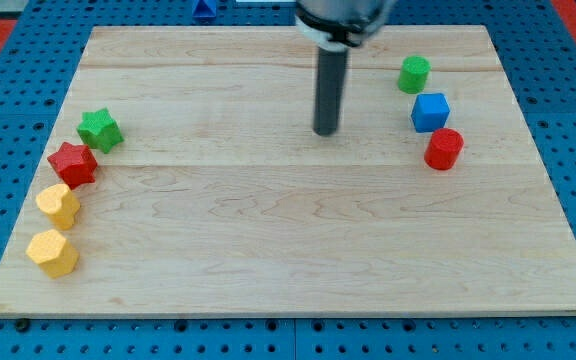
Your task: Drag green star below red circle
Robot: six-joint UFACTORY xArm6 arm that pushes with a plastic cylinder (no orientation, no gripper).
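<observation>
Rod-ended and without any gripper to open or close, the arm holds nothing; my tip [326, 132] rests on the pale wooden board [288, 250] with bare wood all around it, touching no block.

Taking the red circle as the landmark: the red circle [444, 149], a short red cylinder, stands near the board's right edge. My tip is to its left, slightly higher in the view, and well apart from it. A blue cube-like block [430, 111] sits just above it, nearly touching, and a green cylinder [414, 74] sits higher still.

The green star [99, 130], a small, chunky star-shaped block with blunt points and a bright green matte finish, lies flat and far to the red circle's left, near the board's opposite edge and at roughly the same height. A red star [72, 163] sits just below it, close or touching. Two yellow blocks continue that line downward: a heart-like one [58, 205] and a six-sided one [52, 252].

Judging from this layout, the task has barely begun. The star looks untouched in its cluster, and the spot beneath the red circle is bare wood. What remains is to get behind the star on its far side and push it the whole way across, probably curving downward.
</observation>
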